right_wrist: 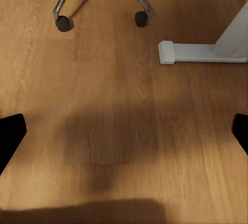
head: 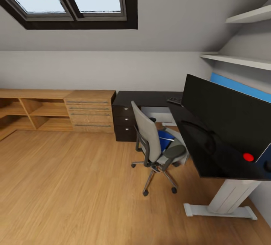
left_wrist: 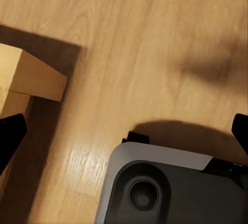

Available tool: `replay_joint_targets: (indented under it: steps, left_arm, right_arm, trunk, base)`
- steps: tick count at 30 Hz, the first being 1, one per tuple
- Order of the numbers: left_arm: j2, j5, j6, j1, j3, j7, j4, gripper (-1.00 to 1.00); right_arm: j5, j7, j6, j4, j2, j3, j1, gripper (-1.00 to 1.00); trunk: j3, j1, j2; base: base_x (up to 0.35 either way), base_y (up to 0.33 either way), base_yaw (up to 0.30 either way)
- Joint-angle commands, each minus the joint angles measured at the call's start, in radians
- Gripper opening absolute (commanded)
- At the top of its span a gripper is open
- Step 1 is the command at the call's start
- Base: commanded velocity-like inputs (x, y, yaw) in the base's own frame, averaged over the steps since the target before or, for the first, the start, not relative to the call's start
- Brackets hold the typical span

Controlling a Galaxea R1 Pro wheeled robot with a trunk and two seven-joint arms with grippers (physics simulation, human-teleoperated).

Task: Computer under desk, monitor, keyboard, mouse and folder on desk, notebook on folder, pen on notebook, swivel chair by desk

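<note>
- Head view: the desk (head: 150,98) fills the 3 o'clock side, its black top bending in an L from the back wall toward the camera, on a white leg (head: 226,200) with a black drawer unit (head: 123,122) at the far end.
- The monitor (head: 229,119) stands on the near wing, its long axis running from 12 toward 4 o'clock, screen facing the room, red dot at its near lower corner.
- The keyboard (head: 175,101) lies at the inner corner of the top, just behind the monitor's far edge; which way it points is too small to tell.
- The swivel chair (head: 156,143) stands just beside the desk, backrest toward 9 o'clock, seat facing the desk; a blue flat item (head: 164,140) lies on the seat.
- A light-wood cabinet (head: 90,111) stands at 10 o'clock.
- Left wrist view: fingers (left_wrist: 10,136) wide apart over the wooden floor (left_wrist: 144,53); the robot's grey base (left_wrist: 170,193) shows below them.
- Right wrist view: fingers (right_wrist: 10,133) wide apart over bare floor; the chair's castors (right_wrist: 63,24) and the desk's white foot (right_wrist: 188,52) lie ahead.
</note>
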Motion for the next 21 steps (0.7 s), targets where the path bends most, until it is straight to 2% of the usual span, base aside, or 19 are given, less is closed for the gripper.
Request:
replay_joint_targets:
  steps: [1,11,18,20,21]
  left_arm:
    - [0.000,0.006,0.000,0.000,-0.002,-0.002,-0.001,1.00]
    - [-0.006,0.004,-0.006,0.000,-0.004,-0.006,-0.012,1.00]
    - [-0.007,0.008,0.014,0.000,-0.004,0.008,-0.030,1.00]
    - [-0.014,0.011,0.022,0.000,-0.003,0.009,-0.030,1.00]
    - [-0.042,0.065,0.050,0.000,-0.004,0.008,-0.030,1.00]
  right_arm:
    - [0.001,-0.001,-0.003,0.001,0.000,-0.001,0.000,1.00]
    - [-0.001,-0.001,0.000,0.001,-0.002,-0.001,0.000,1.00]
    - [0.001,-0.001,-0.001,-0.001,-0.003,-0.001,0.000,1.00]
    - [0.001,-0.001,0.000,-0.005,-0.003,-0.002,0.000,1.00]
    - [0.001,-0.001,0.001,-0.007,-0.003,-0.003,0.000,1.00]
  trunk:
    - [-0.001,0.000,-0.001]
    - [-0.001,0.000,-0.001]
    - [-0.023,0.027,-0.050]
    - [-0.029,0.035,-0.064]
    - [-0.032,0.039,-0.071]
  base:
    - [0.108,0.133,0.006]
    - [0.028,0.034,0.001]
    - [0.000,0.000,0.000]
    - [0.000,0.000,0.000]
    - [0.000,0.000,0.000]
